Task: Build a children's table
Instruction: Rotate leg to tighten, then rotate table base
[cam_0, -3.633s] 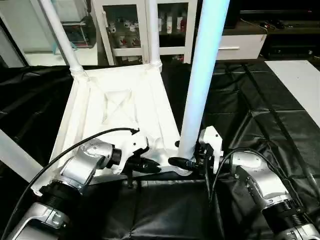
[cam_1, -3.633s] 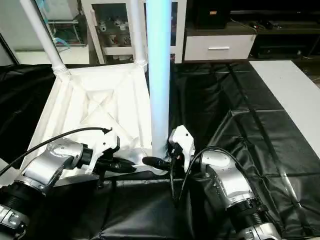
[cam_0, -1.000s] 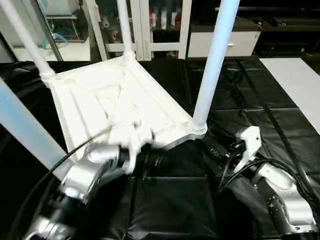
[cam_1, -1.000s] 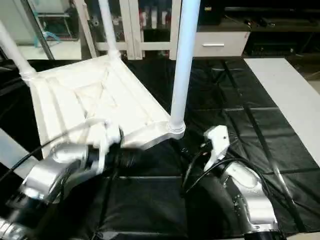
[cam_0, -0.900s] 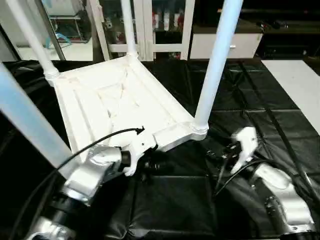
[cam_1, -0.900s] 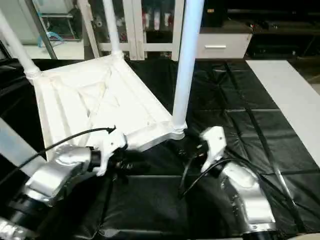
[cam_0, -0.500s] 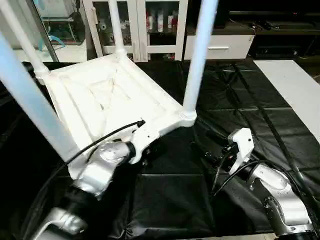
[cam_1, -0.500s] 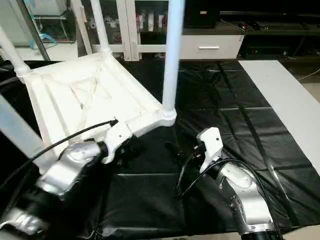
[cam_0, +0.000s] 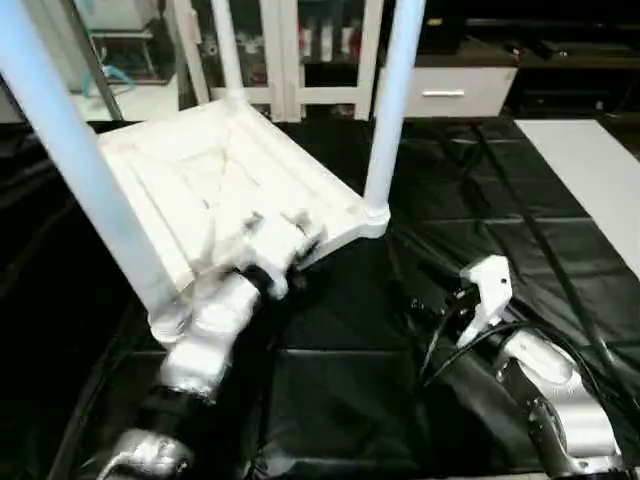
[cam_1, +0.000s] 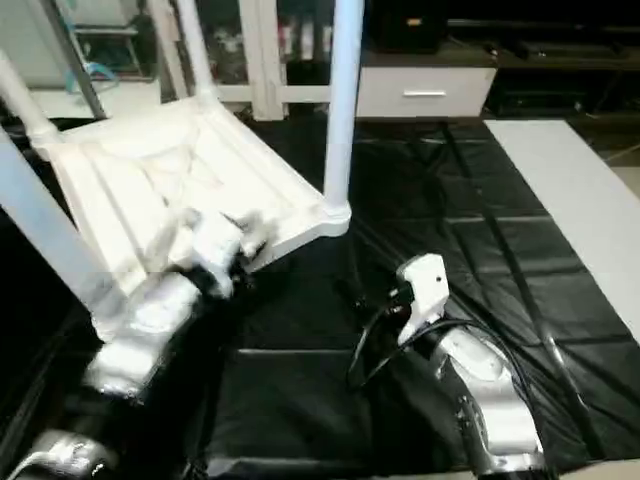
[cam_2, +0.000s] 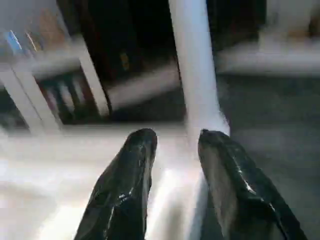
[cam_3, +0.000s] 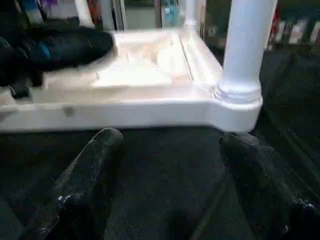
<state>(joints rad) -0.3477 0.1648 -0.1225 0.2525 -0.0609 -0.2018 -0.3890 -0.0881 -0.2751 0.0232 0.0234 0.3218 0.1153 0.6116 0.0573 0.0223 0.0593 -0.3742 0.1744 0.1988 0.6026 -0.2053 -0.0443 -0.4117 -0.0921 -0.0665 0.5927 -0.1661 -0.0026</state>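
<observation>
The white tabletop (cam_0: 215, 190) lies upside down on the black-covered work table (cam_0: 520, 210), its legs (cam_0: 393, 95) standing up from the corner sockets. The left gripper (cam_2: 175, 145) reaches over the near edge, fingers slightly apart and clamping nothing. The right gripper (cam_3: 170, 150) hangs just short of the near-right corner — fingers spread wide, empty.

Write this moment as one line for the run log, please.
tabletop: upside down, four legs up | left hand: open at tabletop edge | right hand: open, apart from corner leg
</observation>
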